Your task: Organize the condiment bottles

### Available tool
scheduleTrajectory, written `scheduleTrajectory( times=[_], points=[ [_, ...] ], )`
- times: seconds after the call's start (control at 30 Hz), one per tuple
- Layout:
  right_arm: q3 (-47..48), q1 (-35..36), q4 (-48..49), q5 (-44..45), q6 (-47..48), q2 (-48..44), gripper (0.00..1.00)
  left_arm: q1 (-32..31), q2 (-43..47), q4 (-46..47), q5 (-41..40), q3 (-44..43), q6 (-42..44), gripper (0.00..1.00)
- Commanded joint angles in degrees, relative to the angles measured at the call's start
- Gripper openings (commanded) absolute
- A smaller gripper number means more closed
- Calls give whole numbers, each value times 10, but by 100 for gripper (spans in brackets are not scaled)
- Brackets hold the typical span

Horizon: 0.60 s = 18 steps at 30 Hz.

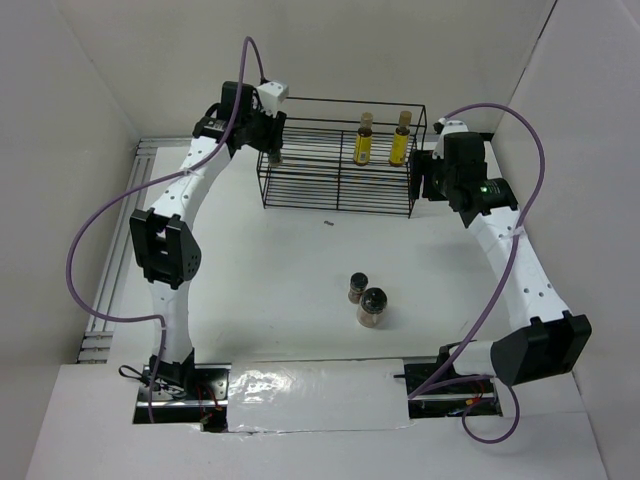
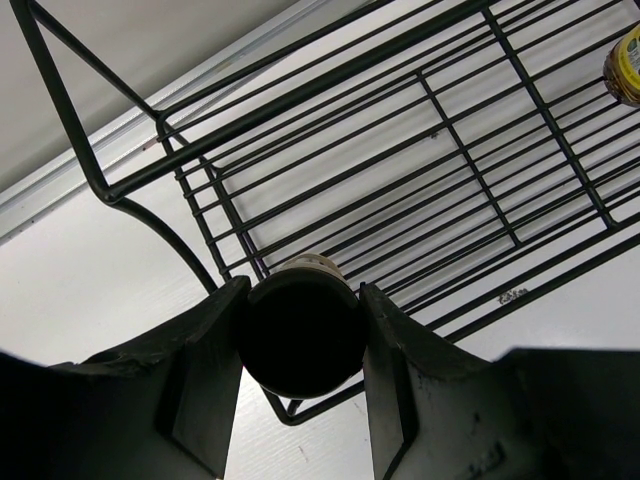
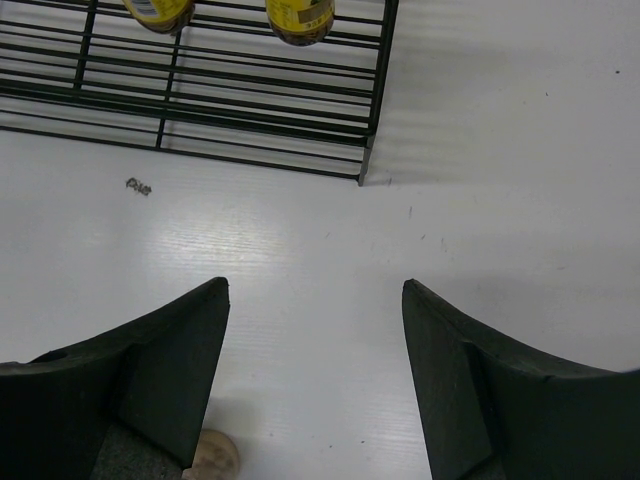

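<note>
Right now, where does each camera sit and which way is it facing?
Top external: above and behind the arms, looking down at the table; both arms, rack, two jars.
Left wrist: looks down past the left gripper, shut on a dark-lidded jar, at the rack's end.
Right wrist: looks down past the open right gripper at table by the rack's corner.
Shared: both wrist views show rack and a yellow bottle.

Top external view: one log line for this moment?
left gripper: shut on dark-lidded jar, rack left end | right gripper: open, empty | yellow bottles: in rack | two jars: on table
</note>
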State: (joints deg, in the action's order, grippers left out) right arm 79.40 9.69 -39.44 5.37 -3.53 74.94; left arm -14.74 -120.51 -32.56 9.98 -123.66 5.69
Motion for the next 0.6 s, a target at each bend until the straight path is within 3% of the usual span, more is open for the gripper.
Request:
scheduleTrajectory(
  times=[0.0, 0.37, 0.57],
  points=[
    [22, -4, 2, 7, 2, 2, 77, 6, -10, -9, 20, -14, -17, 29],
    [19, -4, -2, 7, 1, 6, 80, 6, -20, -9, 23, -11, -24, 67],
    [17, -3, -4, 7, 0, 4, 82, 5, -19, -2, 9, -14, -26, 79]
  ],
)
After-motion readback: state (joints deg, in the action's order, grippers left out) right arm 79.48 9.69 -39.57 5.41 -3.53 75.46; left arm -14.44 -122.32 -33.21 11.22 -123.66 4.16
